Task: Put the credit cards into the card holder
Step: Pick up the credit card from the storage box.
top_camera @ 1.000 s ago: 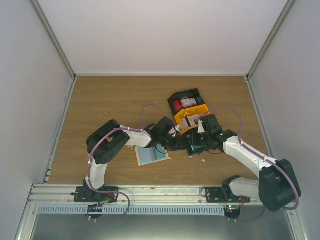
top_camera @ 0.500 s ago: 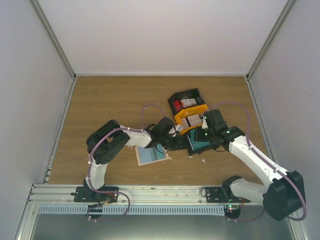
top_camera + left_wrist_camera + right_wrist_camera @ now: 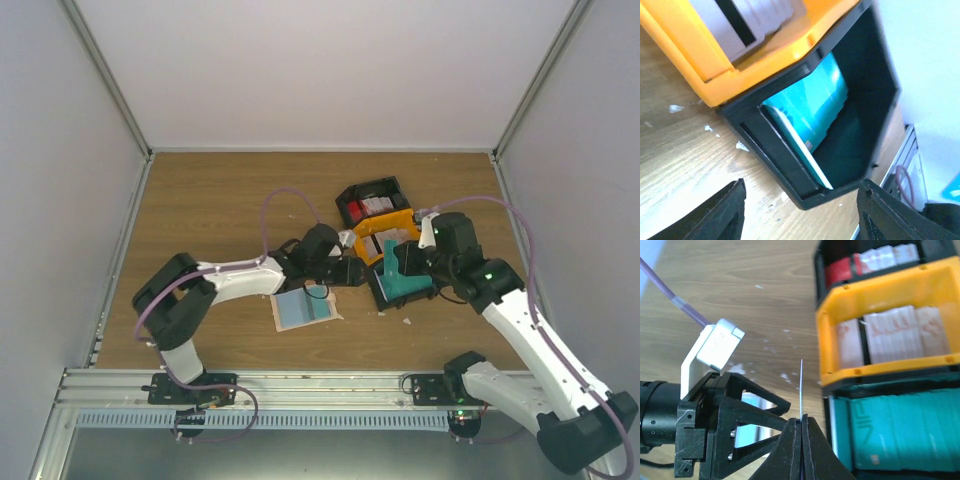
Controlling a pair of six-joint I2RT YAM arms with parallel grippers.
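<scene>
Plastic card (image 3: 801, 382) pinched edge-on in R end effector (image 3: 801, 419).

The card holder (image 3: 303, 309) lies on the table (image 3: 220, 200), left of the bins (image 3: 359, 242) holding credit cards (image 3: 895, 430).

Your tally by kind

You've three bins: far black bin (image 3: 370, 184), yellow bin (image 3: 360, 245), near black bin (image 3: 380, 292); one card holder (image 3: 303, 309); two arms, left arm (image 3: 240, 275) and right arm (image 3: 525, 320); one card (image 3: 801, 385) pinched in the right gripper (image 3: 801, 421). The credit cards (image 3: 895, 435) stacked in the bins are too tightly packed to count.
</scene>
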